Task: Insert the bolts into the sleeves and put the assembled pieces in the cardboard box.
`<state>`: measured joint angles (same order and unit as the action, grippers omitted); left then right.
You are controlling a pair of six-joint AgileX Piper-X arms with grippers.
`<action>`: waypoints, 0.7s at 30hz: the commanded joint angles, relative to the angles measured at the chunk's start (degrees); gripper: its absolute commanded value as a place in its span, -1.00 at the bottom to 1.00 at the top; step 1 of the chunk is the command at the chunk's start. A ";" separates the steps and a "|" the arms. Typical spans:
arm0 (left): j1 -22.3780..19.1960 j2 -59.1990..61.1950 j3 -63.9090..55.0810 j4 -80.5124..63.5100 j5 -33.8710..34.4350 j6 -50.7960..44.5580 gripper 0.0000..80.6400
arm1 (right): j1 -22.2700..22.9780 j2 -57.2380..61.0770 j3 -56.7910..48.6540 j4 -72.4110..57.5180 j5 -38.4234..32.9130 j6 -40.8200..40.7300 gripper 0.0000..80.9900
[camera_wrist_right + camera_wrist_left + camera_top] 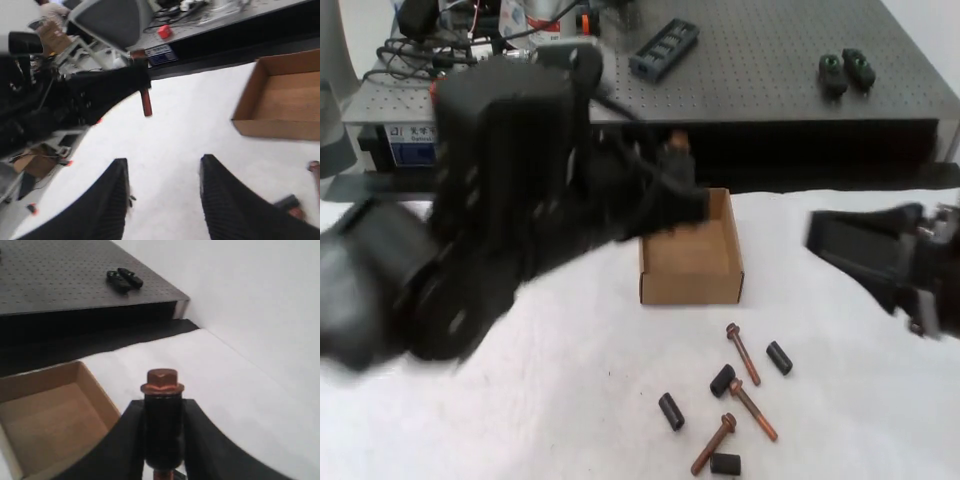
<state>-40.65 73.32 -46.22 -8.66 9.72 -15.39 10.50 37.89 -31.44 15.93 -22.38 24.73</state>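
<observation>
**One bolt sleeved and held up by the box, three more waiting**

Everything sits on a white cloth (520,400) spread in front of a dark perforated bench (770,60). Biggest thing in the high view is the left arm (500,200), stretched across toward the cardboard box (690,290), which lies open-topped in the middle of the cloth.

And look at the left gripper (163,410): its fingers are clamped on a black sleeve (162,435) with a copper bolt (161,381) pushed through it, head up, shank tip poking out below. So that's an assembled piece, held upright in the air near the box's back edge. Gripping the sleeve rather than the bolt makes sense to me, since the head rests on the sleeve and can't slip through. Whether it hangs squarely over the opening, I can't say.

Over on the right, the right gripper (164,160) hovers above the cloth with its fingers spread and nothing between them, clear of the box, ready for another pick I'd guess.

Down front, the leftovers: three loose bolts (752,408) and four loose sleeves (722,380), scattered close together just ahead of the box. Plenty left to do.
</observation>
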 commanded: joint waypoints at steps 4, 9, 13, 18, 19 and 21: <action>5.70 29.75 -30.08 16.98 -2.40 -5.09 -0.98 | -5.58 -6.00 -0.09 20.34 8.91 -9.53 -0.30; 5.67 46.66 -52.37 30.45 -2.09 -2.89 -0.98 | -5.90 -5.82 0.20 29.85 15.16 -10.64 -0.33; 5.67 58.10 -66.84 37.86 -1.23 -3.33 -0.98 | -5.90 -5.83 1.46 30.83 15.43 -10.64 -0.33; 5.67 65.50 -76.60 44.23 1.47 -5.40 -0.90 | -5.90 -5.29 2.92 30.80 15.43 -10.64 -0.33; 5.67 66.13 -77.05 44.52 1.47 -5.65 -0.83 | -5.90 -4.82 3.21 30.59 15.43 -10.64 -0.33; 5.67 66.69 -77.06 44.52 1.36 -5.87 -0.66 | -5.90 -2.87 3.54 29.73 15.43 -11.17 -0.33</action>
<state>-35.04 139.63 -121.16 35.08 10.64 -20.05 4.86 33.40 -28.06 46.51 -7.01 14.38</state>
